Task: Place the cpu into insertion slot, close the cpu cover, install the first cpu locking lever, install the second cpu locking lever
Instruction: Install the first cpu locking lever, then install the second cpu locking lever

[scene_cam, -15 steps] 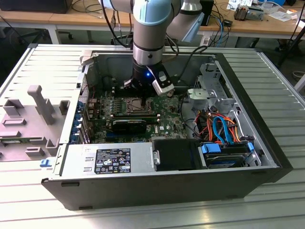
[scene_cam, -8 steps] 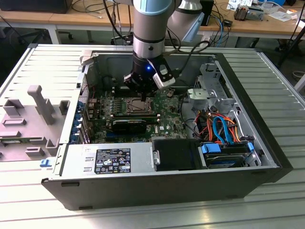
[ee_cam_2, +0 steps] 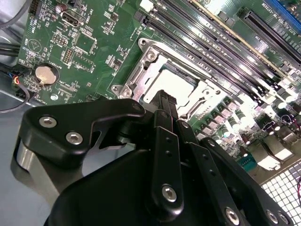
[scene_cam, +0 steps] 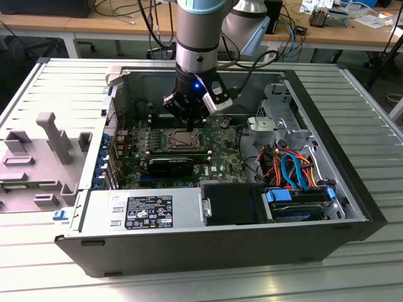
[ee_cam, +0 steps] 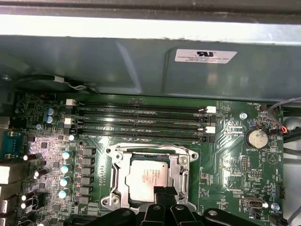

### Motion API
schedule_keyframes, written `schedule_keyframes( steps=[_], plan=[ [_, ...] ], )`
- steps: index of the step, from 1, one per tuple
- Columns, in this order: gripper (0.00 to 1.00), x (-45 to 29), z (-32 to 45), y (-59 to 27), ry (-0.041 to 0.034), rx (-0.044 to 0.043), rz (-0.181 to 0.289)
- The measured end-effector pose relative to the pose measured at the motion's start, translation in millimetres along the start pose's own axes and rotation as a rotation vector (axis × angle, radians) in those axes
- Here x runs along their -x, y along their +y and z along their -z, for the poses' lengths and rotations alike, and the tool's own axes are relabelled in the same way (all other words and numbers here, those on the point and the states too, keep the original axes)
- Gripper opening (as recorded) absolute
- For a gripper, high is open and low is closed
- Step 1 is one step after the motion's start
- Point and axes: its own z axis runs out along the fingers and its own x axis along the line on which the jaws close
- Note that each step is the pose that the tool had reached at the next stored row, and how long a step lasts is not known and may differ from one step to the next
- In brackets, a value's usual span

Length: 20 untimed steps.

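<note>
cpu (ee_cam: 148,180) | seated in insertion slot (ee_cam: 117,186) | cpu cover (ee_cam: 186,167) down | fingers (ee_cam: 165,194) closed

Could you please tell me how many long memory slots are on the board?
8: memory slots lie parallel on both sides of the socket; none seems hidden.

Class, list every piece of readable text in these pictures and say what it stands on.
White sticker on the case wall: print too small to read.
Black label on the power supply: too small to read.
Motherboard markings: BATTERY, FAN_HDD, FAN_SYS and DELL; the finer print is too blurred to read.
</note>
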Motion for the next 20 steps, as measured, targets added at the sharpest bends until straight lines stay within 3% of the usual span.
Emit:
schedule_keyframes(
  steps=[8,18,20],
  plan=[
    [0.11,-0.1,0.4,-0.6,0.0003,-0.0006,0.000],
    [0.11,0.5,-0.7,-27.3,0.0001,-0.0005,0.000],
    [0.11,3.9,-2.0,-32.8,0.0002,-0.0014,0.000]
  ],
)
